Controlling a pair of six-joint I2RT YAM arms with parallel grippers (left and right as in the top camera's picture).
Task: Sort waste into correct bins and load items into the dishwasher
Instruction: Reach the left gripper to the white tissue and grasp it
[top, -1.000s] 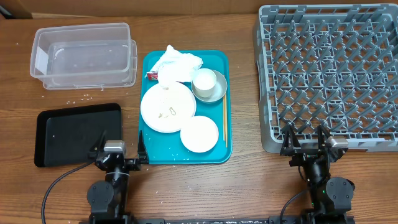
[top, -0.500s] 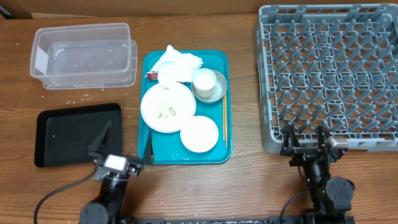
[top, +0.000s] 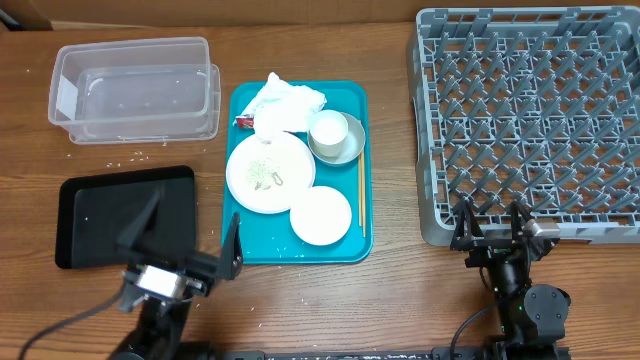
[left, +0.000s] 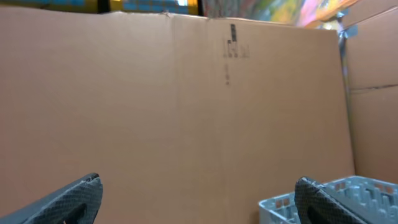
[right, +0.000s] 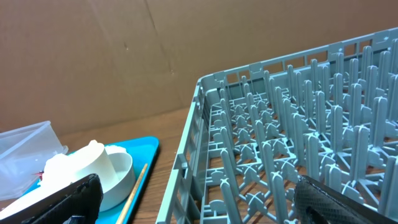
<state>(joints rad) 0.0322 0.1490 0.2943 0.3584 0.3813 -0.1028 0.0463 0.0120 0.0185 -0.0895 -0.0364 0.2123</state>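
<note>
The biggest thing is the grey dish rack (top: 530, 120), filling the upper right of the overhead view. It sits right by the right arm, likely so that arm can load it. It is empty.

Next is the teal tray (top: 245, 240) in the middle, where both arms can reach it. Every task thing lies on it.

The clear tub (top: 135, 88) is at the upper left and the black tray (top: 100, 215) is at the lower left. Both are empty. They sit near the left arm, so I think that arm does the waste.

The left gripper (top: 195, 215) hangs over the gap between the black tray and the teal tray, spread wide and holding nothing. The right gripper (top: 490, 222) sits at the rack's bottom edge, also wide and empty.

The large plate (top: 270, 172) is in the tray's middle. The small dish (top: 321, 214) touches its lower right side. The grey bowl (top: 345, 150) is to the plate's upper right, with the white cup (top: 328, 129) inside it.

The crumpled napkin (top: 285, 102) lies at the top of the tray. The chopsticks (top: 361, 195) lie along the tray's right edge. The red wrapper (top: 243, 121) peeks out left of the napkin. Rice grains (top: 262, 175) dot the plate, so it probably needs scraping first.
</note>
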